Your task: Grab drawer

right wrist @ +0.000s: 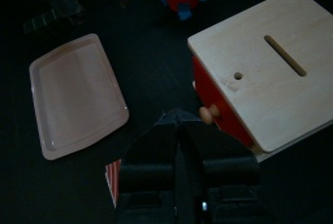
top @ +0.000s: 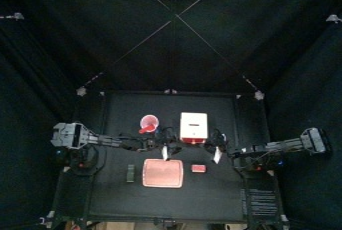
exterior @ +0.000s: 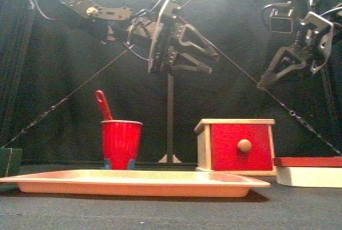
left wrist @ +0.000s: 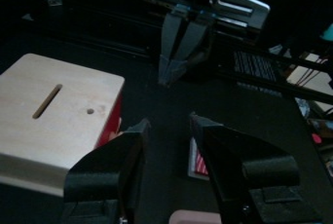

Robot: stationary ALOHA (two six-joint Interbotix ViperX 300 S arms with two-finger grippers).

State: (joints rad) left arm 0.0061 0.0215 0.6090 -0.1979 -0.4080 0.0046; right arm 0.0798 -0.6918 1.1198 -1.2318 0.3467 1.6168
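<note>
On the small black table point(top: 120, 104), towards its back right, stands the drawer point(exterior: 237, 145), a small pale wooden box with a slotted top and a red front panel carrying a round wooden knob point(exterior: 245, 145). Nothing touches it. The left gripper point(left wrist: 169, 135) hangs in the air above the table with its jaws spread apart and empty, the box lying below and to one side of it in the left wrist view. The right gripper point(right wrist: 185, 130) is also raised, jaws drawn together on nothing, looking down on the box's red front and knob. A flat pink-red rectangular tray point(exterior: 134, 181) lies at the table's front, and a red plastic cup point(exterior: 122, 143) with a red stick in it stands left of the box.

Judging by this, the task is at the approach step: no hold has been made. The next move calls for the left gripper to shift left while the right gripper stays still.
</note>
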